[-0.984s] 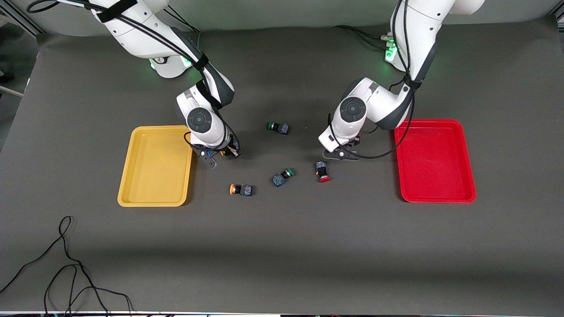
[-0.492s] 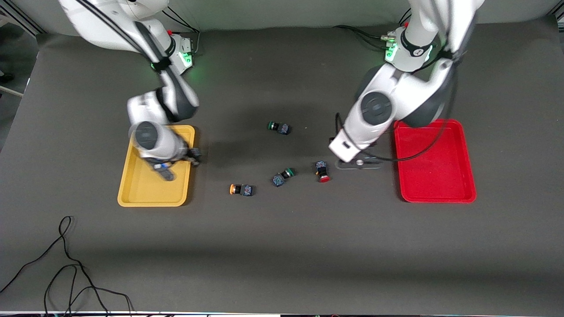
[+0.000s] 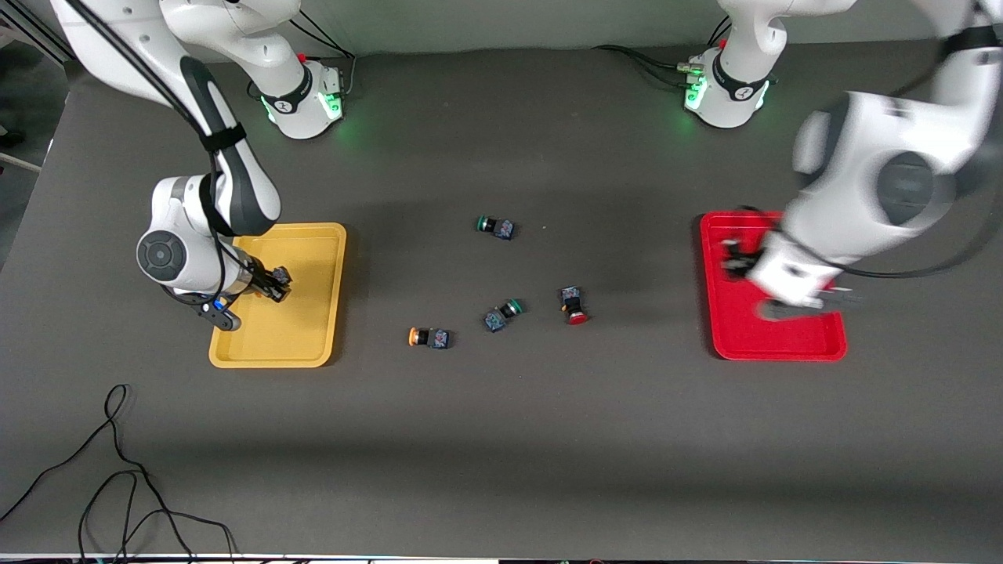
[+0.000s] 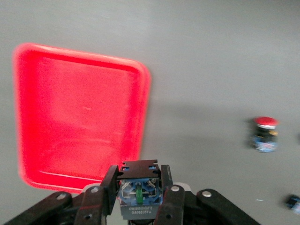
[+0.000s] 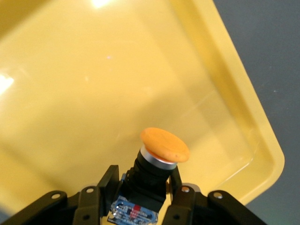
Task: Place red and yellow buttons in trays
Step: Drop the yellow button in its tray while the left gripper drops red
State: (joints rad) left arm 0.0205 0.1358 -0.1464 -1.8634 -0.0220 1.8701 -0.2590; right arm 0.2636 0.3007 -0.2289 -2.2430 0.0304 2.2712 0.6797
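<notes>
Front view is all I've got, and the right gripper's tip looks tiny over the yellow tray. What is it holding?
Observer: The right gripper is shut on the dark body of an orange-capped button, held above the yellow tray.
Operator: And the left one?
Observer: The left gripper, by the red tray, is shut on a second button. Its cap is hidden; only its dark body and terminal end show.
</notes>
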